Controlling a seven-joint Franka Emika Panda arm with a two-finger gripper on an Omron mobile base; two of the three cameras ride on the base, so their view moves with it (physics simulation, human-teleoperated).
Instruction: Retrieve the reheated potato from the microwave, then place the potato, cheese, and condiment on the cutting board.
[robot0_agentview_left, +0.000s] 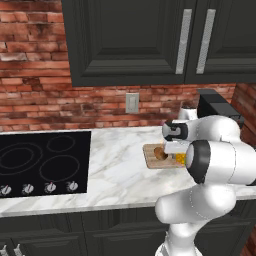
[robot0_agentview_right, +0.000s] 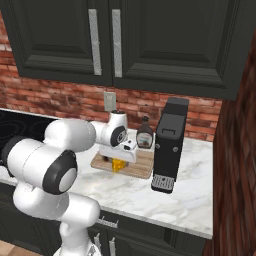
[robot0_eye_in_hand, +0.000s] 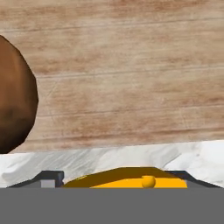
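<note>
The cheese (robot0_eye_in_hand: 124, 178) sits between my jaws, a yellow-orange wedge low over the near edge of the cutting board (robot0_eye_in_hand: 131, 78); whether my wide-spread jaws actually grip it or it rests on the board, I cannot tell. The potato (robot0_eye_in_hand: 15, 94) lies on the board just beside it. The condiment (robot0_agentview_right: 145, 134) stands behind the board on the marble tabletop (robot0_agentview_right: 190, 200), next to the black coffee machine (robot0_agentview_right: 169, 147).
</note>
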